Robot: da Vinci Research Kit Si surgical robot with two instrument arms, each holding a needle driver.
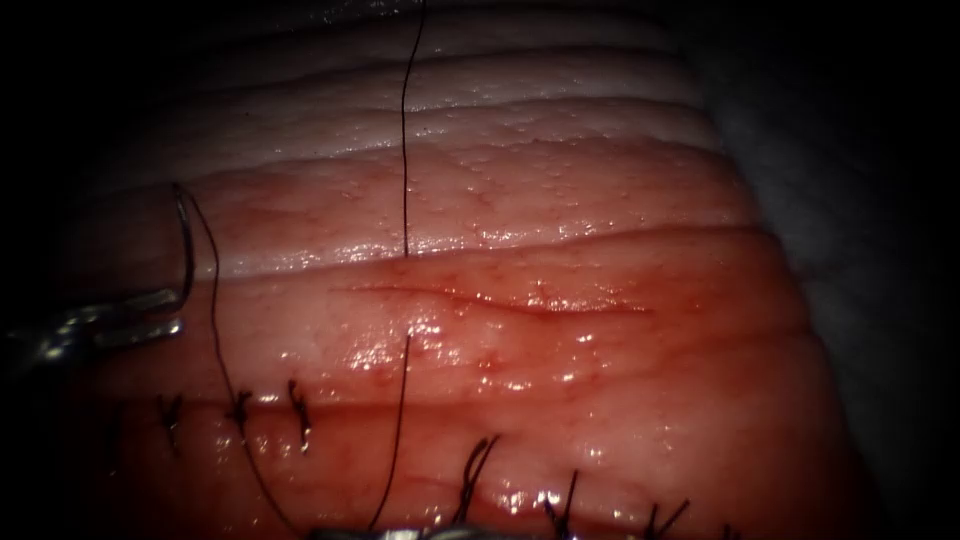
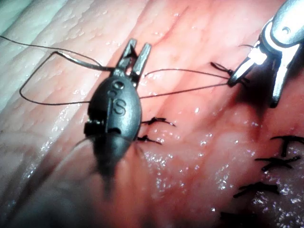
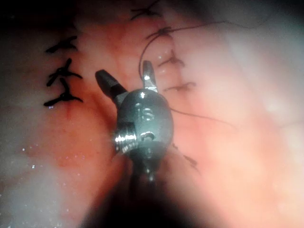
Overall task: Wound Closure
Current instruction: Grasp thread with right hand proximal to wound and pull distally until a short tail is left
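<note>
Got the needle (image 1: 186,245) clamped in my left tool (image 1: 170,310), jaws pinched on it near the tip end, so it's out of the tissue (image 1: 560,200), well left of the cut (image 1: 500,300). Thread (image 1: 404,150) runs from the needle down toward the row of stitches (image 1: 298,408) below the cut. My right tool (image 3: 129,80) is spread wide, holding nothing, hovering beside those stitches

Left tool (image 1: 150,315) at tissue's (image 1: 560,190) left edge, gripping needle (image 1: 186,245) near its tip, needle clear above surface. Thread (image 1: 404,150) runs vertically across cut (image 1: 500,300). Right tool (image 2: 259,59) near stitches (image 1: 240,408) along front edge.
</note>
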